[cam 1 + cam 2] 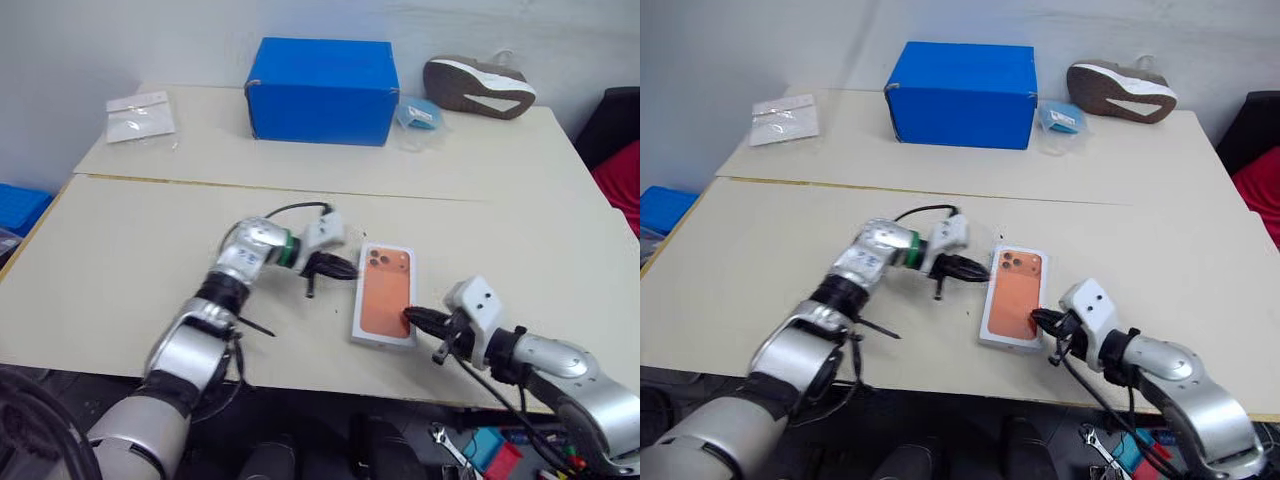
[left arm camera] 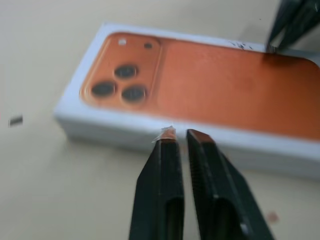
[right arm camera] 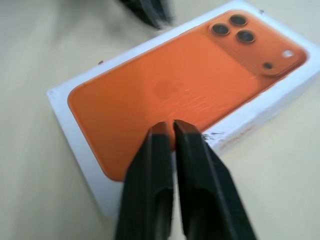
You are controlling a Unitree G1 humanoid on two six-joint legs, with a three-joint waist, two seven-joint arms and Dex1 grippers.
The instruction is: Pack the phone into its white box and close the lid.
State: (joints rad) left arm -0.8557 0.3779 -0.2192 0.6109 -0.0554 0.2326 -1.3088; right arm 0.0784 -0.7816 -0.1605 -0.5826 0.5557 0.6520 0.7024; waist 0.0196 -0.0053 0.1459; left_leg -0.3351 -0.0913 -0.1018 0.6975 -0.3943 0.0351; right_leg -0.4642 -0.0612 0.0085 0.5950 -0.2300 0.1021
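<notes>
Closed white box on the near half of the bench (image 1: 120, 260), lid (image 1: 386, 292) seated on top, printed orange phone face up, 3 printed lenses at the far end. The lid covers the box walls; the phone itself cannot be seen, so whether it is inside cannot be told. Box sits slightly askew, near end close to the bench's front edge. Left end effector (image 1: 345, 269) points in from the left at the box's long left side, near the camera-print end; in the left wrist view the 2 black fingers (image 2: 159, 185) stand nearly together with a thin gap between the tips, which lie just short of the white side wall, holding nothing. A small pale scrap sits at 1 fingertip. Right end effector (image 1: 415, 317) comes in from the right front at the near right corner of the lid; in the right wrist view its fingers (image 3: 150, 185) show a narrow slit, tips over the lid's edge by the orange print, gripping nothing; contact with the lid cannot be told. Far half of the bench: big blue box (image 1: 322, 90) at centre, a clear bag with white contents (image 1: 140, 115) to the left, a small blue-and-clear packet (image 1: 420, 116) beside the blue box, a brown shoe sole-up (image 1: 478, 86) at far right.
</notes>
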